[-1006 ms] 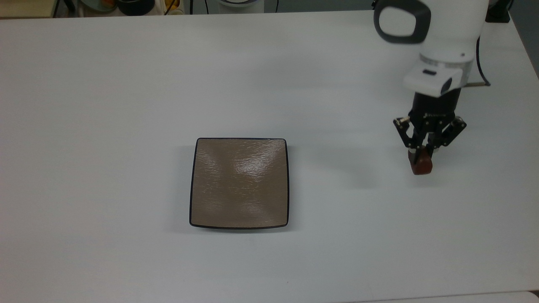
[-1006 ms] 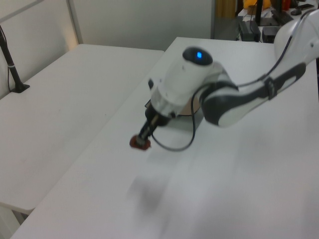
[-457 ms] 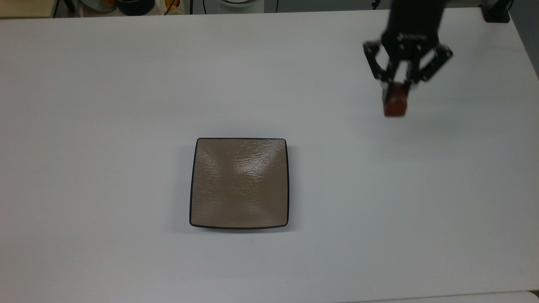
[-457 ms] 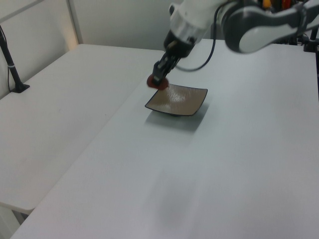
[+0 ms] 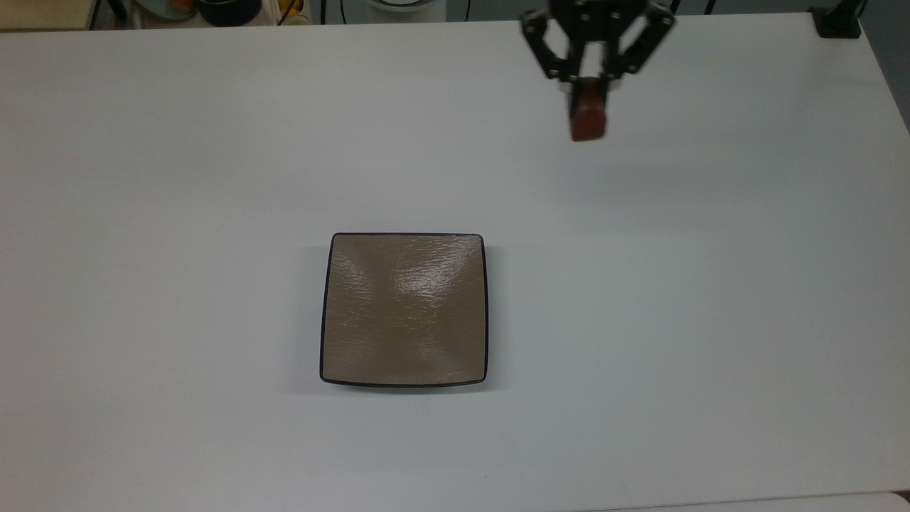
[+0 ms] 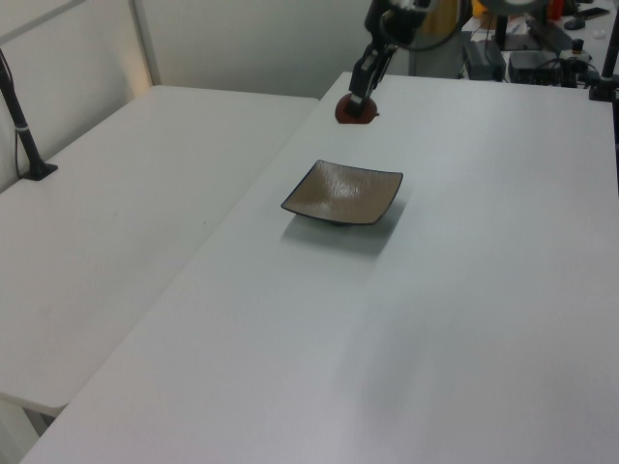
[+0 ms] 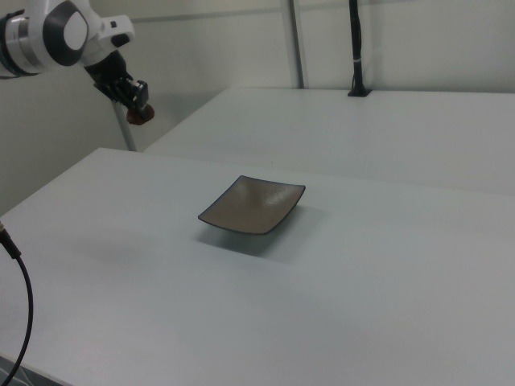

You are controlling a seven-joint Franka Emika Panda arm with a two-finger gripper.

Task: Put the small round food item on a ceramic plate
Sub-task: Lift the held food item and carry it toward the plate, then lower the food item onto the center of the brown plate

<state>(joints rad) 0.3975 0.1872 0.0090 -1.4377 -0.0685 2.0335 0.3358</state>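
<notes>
Jaws of the gripper [image 5: 587, 91] clamp the small round food item [image 5: 588, 122], raised well above the white desk [image 5: 213, 142], well apart from the bare ceramic plate [image 5: 404, 310] near the top view's middle.

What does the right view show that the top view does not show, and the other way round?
Right view alone: the white arm above the tool, and that the food item hangs high above the table.

Top view alone: the linkages of the tool, and dishes beyond the table's far edge.

Both: the tool shut on the reddish-brown food item, and the square tan plate with nothing on it.
</notes>
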